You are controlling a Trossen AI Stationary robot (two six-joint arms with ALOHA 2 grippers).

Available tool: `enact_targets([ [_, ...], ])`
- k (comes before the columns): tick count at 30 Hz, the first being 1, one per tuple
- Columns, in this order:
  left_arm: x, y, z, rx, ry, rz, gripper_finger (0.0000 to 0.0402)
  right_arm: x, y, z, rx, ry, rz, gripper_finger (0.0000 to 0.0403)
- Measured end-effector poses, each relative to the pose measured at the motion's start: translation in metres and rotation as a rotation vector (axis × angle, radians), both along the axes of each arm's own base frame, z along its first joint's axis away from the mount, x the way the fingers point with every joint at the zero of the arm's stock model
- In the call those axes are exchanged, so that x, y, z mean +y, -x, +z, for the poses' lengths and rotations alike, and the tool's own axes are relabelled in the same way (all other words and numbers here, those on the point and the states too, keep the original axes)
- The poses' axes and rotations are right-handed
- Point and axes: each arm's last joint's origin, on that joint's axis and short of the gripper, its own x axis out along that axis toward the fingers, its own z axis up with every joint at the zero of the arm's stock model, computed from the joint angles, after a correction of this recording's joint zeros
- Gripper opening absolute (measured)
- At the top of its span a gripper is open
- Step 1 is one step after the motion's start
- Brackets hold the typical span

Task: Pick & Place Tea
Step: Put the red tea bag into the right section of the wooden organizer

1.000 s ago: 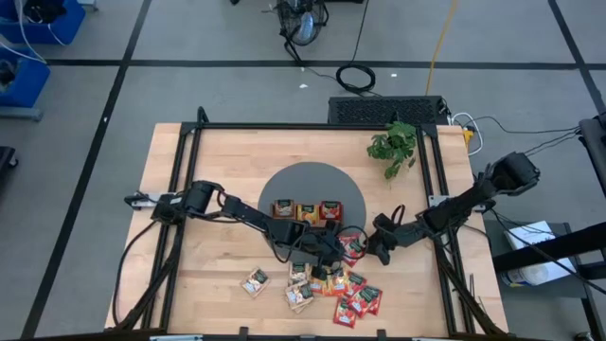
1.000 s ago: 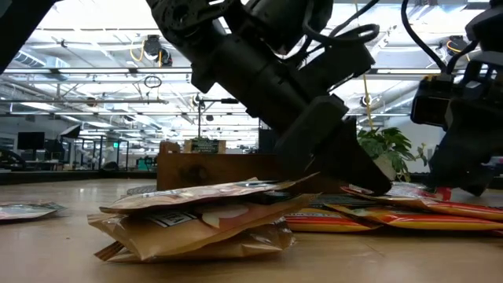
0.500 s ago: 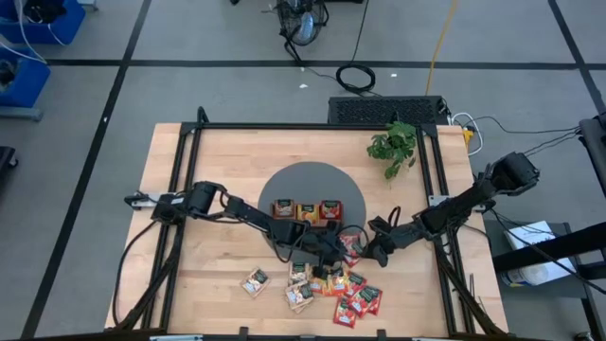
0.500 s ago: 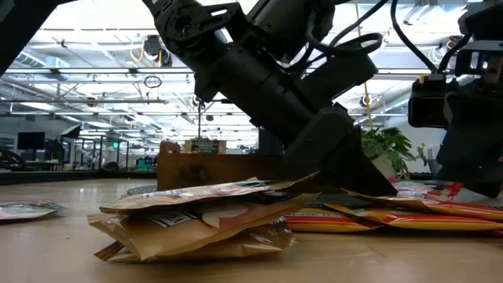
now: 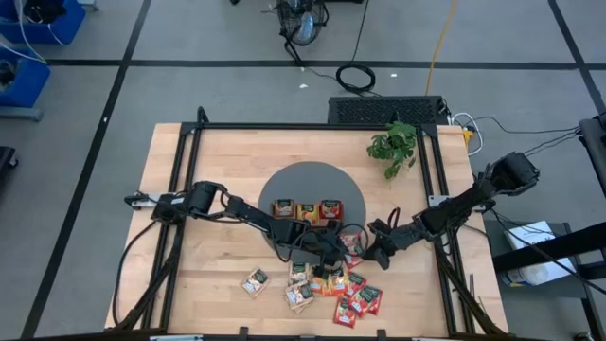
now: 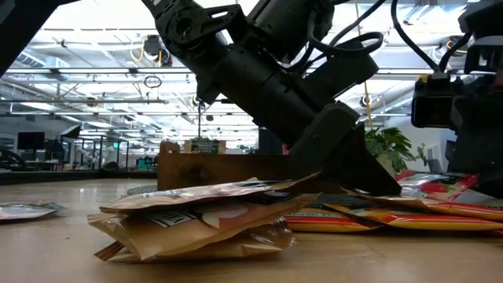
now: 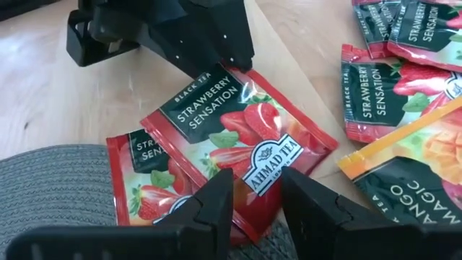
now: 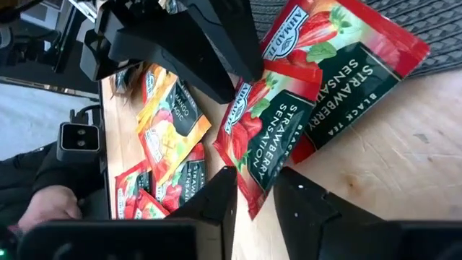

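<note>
Two red strawberry tea sachets overlap at the grey mat's near right edge. The upper sachet spans between my two grippers, over the lower one. My right gripper comes from the table's right and is closing on one of its corners. My left gripper reaches in from the left. It is open, with its fingers on either side of the opposite corner. The wooden tray on the mat holds sachets in three compartments. My left gripper has the upper sachet's near corner in the gap between its fingers; whether they touch it I cannot tell. My right gripper has the upper red sachet's corner between its two fingers. It slants down from the table's right side, wrist rolled. That end stands raised off the sachets under it, while the far end stays low by my left gripper.
A loose pile of red, orange and tan sachets lies near the front edge, with one sachet apart to its left. A potted plant stands at the far right. Bare wood lies left of the mat.
My right gripper has turned at its wrist and shifted a little down and across. The end of the upper red sachet beside it has risen off the sachets below, while the end by my left gripper has stayed down.
</note>
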Motion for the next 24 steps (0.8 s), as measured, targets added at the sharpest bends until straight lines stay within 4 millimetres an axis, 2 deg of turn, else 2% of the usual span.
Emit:
enact_targets([
  [9,0.0,0.0,0.0,-0.002,0.0,-0.001,0.012,-0.001,-0.003,0.003,-0.079,0.08,0.012,0.0007],
  [14,-0.006,0.003,0.006,0.006,-0.005,-0.017,0.012,0.002,-0.007,0.009,-0.158,0.081,0.038,0.0001],
  [21,-0.036,0.029,0.057,0.075,-0.025,-0.119,0.012,0.008,-0.017,0.019,-0.186,0.109,0.109,0.0],
  [24,-0.053,0.049,0.079,0.118,-0.078,-0.123,0.012,0.016,-0.032,0.036,-0.203,0.163,0.159,0.0],
])
